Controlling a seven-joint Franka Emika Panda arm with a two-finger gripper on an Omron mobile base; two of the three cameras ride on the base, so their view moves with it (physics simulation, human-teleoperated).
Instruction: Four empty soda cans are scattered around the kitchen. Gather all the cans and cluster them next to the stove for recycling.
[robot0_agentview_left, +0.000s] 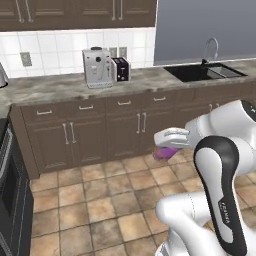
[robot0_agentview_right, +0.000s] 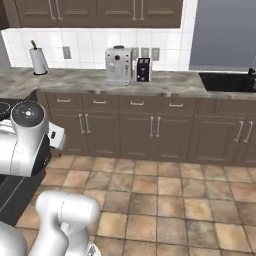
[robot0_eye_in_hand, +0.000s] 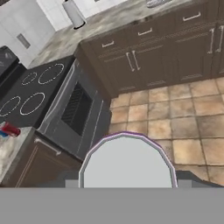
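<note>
Gripped between the gripper's jaws was a pink-purple soda can, the fingers closed partway against its sides; it hung in the air above the tiled floor, in front of the lower cabinets. From the left base view only the can's lower purple body showed beneath the white hand, its long axis tilted. In the hand view the can's pale grey end, rimmed in purple, faced the camera, so its axis ran along the gripper. Whether anything was inside it could not be told. Beyond lay the stove, black-topped with white rings, and a red soda can standing on the counter just beside it.
</note>
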